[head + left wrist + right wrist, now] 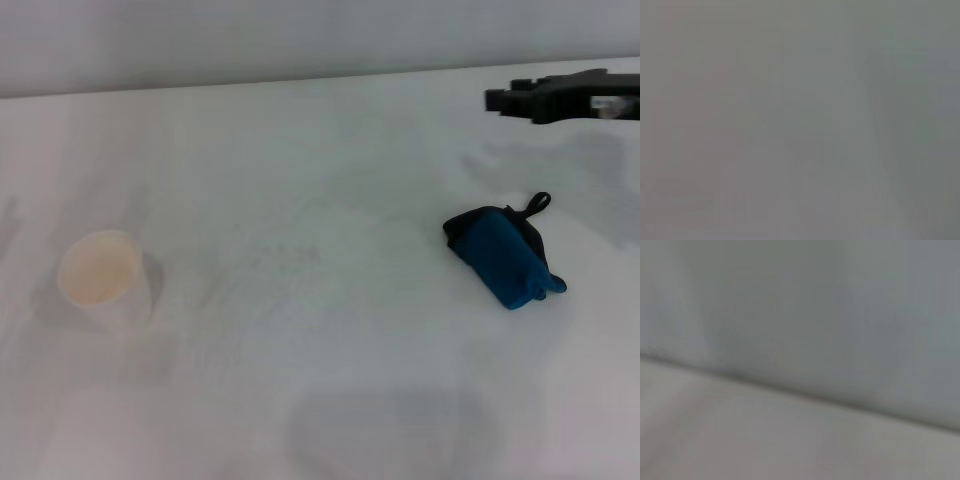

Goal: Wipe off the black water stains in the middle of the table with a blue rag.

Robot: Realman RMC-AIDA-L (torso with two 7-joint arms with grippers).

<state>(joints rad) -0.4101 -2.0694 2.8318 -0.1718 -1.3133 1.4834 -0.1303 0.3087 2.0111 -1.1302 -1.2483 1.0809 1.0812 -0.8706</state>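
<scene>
Teal-blue cloth, the blue rag point(505, 256), lay crumpled on the white desk point(330, 180) at the right, untouched by any pincer. The right pincer point(497, 100) hovered beyond it – whether apart or together I cannot tell. No dark stain showed mid-desk, so wiping looked done or unstarted. A white cup point(104, 280) stood left. No writing was legible.

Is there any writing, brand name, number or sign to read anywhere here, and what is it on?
None can be read.
Rag: plain blue with black edging, no label showing.
Cup: plain white, no print.
Table: bare white, no marks that read as text.
Right gripper: a pale patch on the black body behind it, too blurred to read.
Both wrist views: only blank grey surfaces.
</scene>
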